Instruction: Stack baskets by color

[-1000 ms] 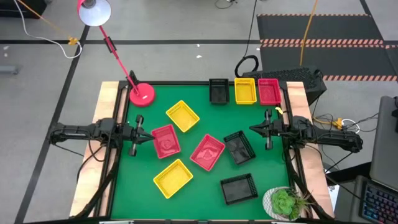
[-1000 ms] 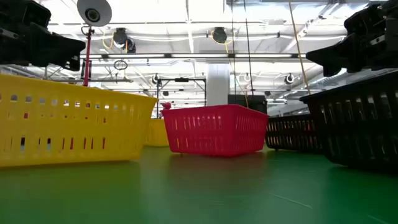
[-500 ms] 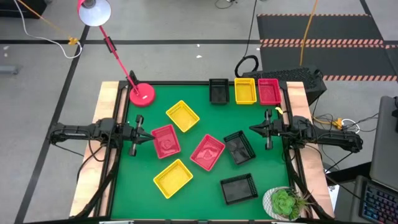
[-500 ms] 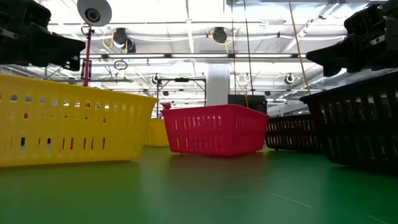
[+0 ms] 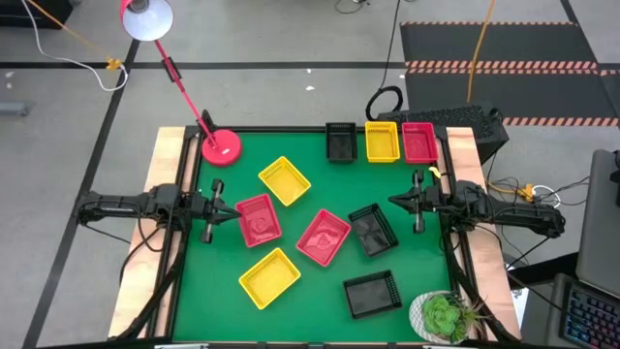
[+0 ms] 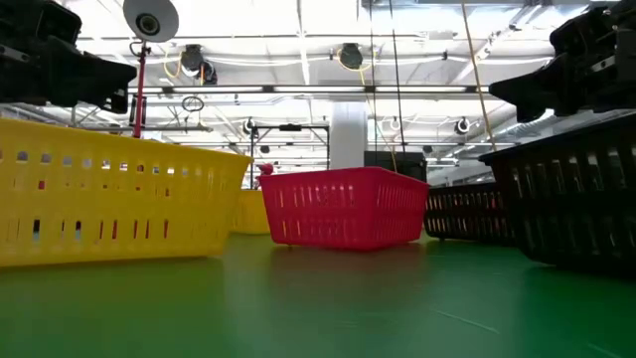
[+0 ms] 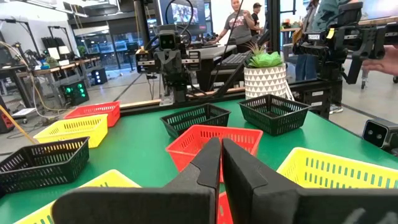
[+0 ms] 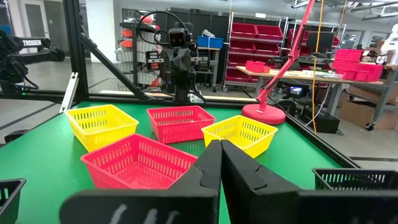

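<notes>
Nothing has changed in the last second: left gripper [image 5: 235,214] at nine o'clock and right gripper [image 5: 394,202] at three idle, jaws pressed together, empty. Baskets [image 5: 323,237] stay scattered mid-bench [image 5: 218,291], three lined at twelve; stacking unstarted.

Closed fingers [image 7: 219,163] above a red basket [image 7: 214,142], two black baskets [image 7: 196,118] beyond, potted plant [image 7: 266,73] behind.

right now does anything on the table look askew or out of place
Six baskets lie scattered at odd angles mid-table, like the red basket beside a black basket. Three sit squared along the far edge. Nothing is tipped or damaged.
</notes>
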Robot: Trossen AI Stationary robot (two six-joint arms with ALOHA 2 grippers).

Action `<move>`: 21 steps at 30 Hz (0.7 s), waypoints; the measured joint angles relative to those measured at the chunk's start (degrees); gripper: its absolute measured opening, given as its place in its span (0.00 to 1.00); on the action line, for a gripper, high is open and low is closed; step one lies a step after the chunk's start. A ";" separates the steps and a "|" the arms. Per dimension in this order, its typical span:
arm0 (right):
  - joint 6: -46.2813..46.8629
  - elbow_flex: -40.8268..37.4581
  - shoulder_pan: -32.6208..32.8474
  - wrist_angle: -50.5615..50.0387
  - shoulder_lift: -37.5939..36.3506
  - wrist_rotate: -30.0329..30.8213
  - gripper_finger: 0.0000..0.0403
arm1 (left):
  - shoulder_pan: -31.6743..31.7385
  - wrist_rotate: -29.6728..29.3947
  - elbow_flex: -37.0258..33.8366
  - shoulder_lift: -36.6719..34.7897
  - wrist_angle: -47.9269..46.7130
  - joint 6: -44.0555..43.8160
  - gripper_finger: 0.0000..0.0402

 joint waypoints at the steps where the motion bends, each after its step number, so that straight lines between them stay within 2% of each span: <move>1: 0.13 -0.02 0.00 0.06 0.01 0.37 0.00 | 0.00 -0.01 -0.01 0.00 0.01 0.00 0.05; 21: -0.32 -0.01 0.00 -0.20 -0.01 1.51 0.00 | 0.00 -0.01 0.00 0.01 0.02 0.00 0.05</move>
